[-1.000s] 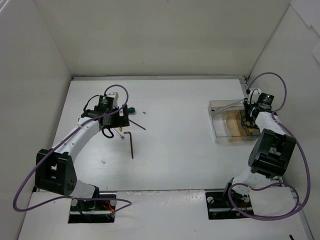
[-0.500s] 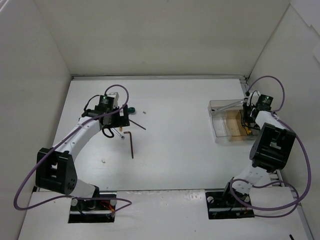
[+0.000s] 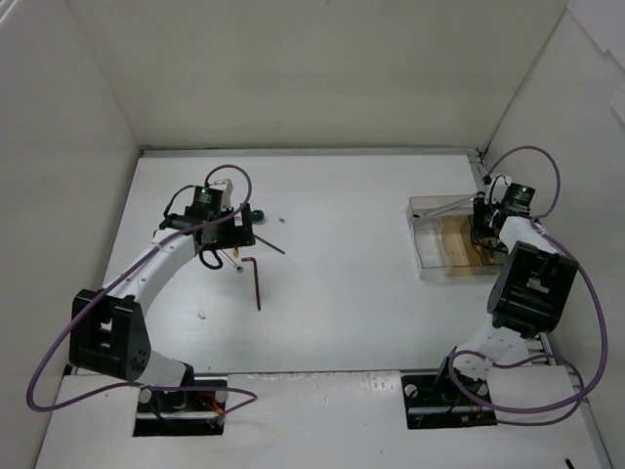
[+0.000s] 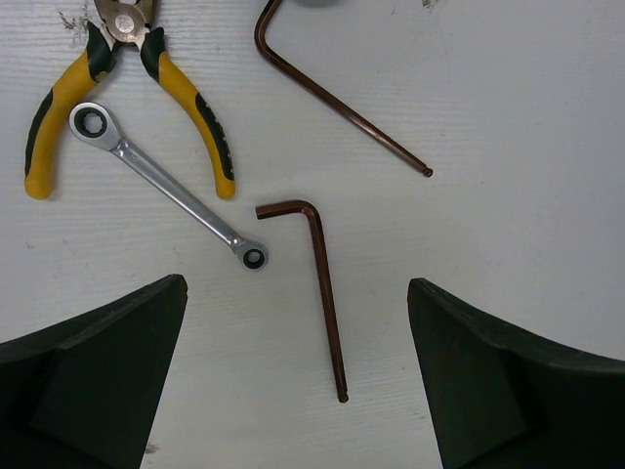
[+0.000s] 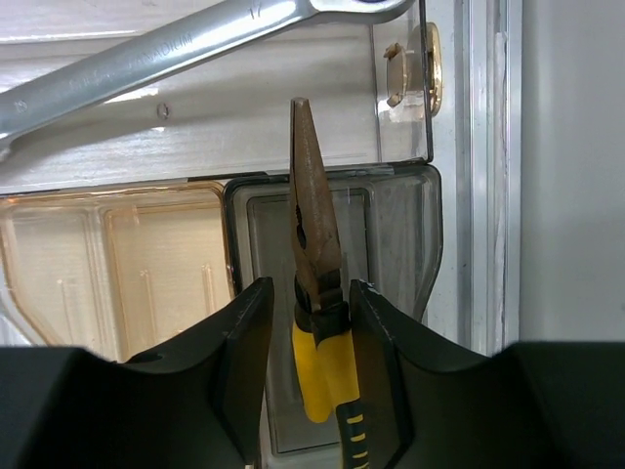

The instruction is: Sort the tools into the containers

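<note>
Right fingers (image 5: pixel 234 371) narrow around pliers (image 5: pixel 312 244), grip unclear | left fingers (image 4: pixel 88 371) wide | keep your release low over the grey container (image 5: pixel 410 254), lower centre.

Cutting pliers (image 4: pixel 190 112): yellow handles, black inlays. Ratchet wrench (image 4: pixel 171 189): bright silver. Lower hex key (image 4: pixel 327 303), upper hex key (image 4: pixel 347 112): coppery brown. Needle-nose pliers (image 5: pixel 314 283): rusty-brown jaws, yellow handle, black stripes. Amber bin (image 5: pixel 117 264); smoky-grey bin (image 5: pixel 391 244). Table (image 4: pixel 508 78): white.

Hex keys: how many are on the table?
2. The near key lies right of the wrench in the left wrist view; the far key lies beyond it, right of the pliers. More may hide under the left arm.
</note>
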`<state>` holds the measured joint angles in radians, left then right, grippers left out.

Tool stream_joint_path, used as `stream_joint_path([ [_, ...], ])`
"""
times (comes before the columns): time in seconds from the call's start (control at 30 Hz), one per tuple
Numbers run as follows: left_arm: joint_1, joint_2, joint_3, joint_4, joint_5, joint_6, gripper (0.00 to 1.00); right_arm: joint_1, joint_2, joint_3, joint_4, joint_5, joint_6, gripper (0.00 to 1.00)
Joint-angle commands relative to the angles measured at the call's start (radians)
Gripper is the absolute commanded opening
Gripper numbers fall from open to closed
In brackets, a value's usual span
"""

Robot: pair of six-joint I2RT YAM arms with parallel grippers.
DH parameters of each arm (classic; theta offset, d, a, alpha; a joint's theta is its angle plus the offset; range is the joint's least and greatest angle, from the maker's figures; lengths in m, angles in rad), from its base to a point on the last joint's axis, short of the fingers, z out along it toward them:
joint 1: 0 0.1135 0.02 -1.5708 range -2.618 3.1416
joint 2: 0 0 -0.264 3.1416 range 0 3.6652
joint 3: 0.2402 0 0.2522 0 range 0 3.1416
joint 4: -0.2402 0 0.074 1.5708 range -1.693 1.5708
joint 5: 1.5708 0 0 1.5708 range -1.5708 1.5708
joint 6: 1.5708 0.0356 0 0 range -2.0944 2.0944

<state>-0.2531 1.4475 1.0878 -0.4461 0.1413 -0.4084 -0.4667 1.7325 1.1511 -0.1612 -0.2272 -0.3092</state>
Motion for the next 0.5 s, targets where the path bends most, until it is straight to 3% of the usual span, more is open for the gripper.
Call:
stream_joint_path([
  [0.0, 0.006, -0.038, 0.014, 0.04, 0.004, -0.01, 0.92, -0.007, -0.096, 0.019, 0.077, -0.023, 0.044, 0.35],
  [0.27, 0.006, -0.038, 0.032, 0.015, -0.02, -0.003, 0.92, 0.043, -0.315, 0.059, 0.084, -0.055, 0.166, 0.43],
  [0.47, 0.058, -0.01, 0.142, -0.057, -0.068, -0.017, 0.92, 0.135, -0.412, 0.058, 0.084, -0.115, 0.304, 0.53],
])
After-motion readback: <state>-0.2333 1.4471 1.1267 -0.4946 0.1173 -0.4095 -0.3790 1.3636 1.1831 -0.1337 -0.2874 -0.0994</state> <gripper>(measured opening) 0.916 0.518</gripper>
